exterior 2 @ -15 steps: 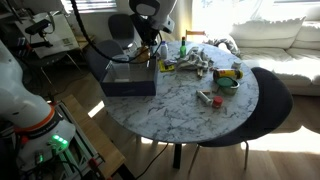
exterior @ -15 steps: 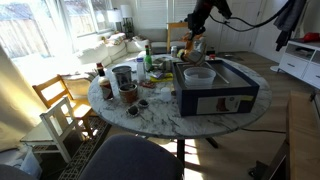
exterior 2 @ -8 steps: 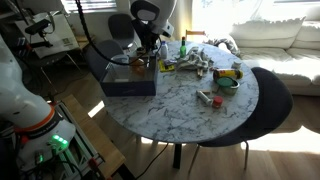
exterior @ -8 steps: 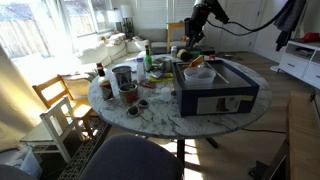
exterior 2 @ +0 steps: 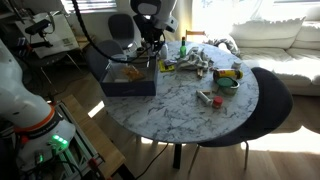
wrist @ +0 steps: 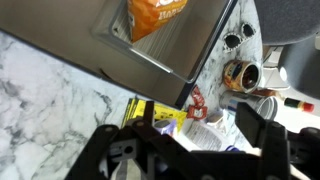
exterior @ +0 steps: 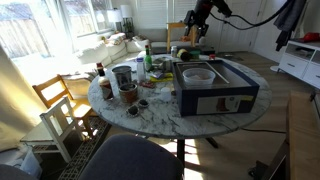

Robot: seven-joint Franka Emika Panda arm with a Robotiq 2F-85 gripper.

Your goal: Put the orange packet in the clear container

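The orange packet (wrist: 155, 15) lies flat inside the clear container (wrist: 163, 66), at the top of the wrist view. In an exterior view the orange packet (exterior 2: 131, 71) shows as an orange patch in the dark blue box (exterior 2: 125, 82). The whitish clear container (exterior: 198, 75) sits in the top of the dark blue box (exterior: 216, 93). My gripper (exterior: 198, 30) hangs above it, apart from the packet. The gripper (wrist: 200, 112) is open with nothing between its fingers. In the exterior view from the opposite side, the gripper (exterior 2: 152, 40) hovers over the box's far edge.
The round marble table (exterior: 150, 118) carries a metal can (exterior: 122, 77), bottles (exterior: 146, 58) and jars beside the box. A yellow packet (wrist: 152, 112) and a red sachet (wrist: 197, 103) lie under the gripper. A wooden chair (exterior: 60, 105) stands beside the table.
The gripper was shut on the orange packet low over the container. It has opened, the packet now lies in the container, and the gripper has moved a little sideways.
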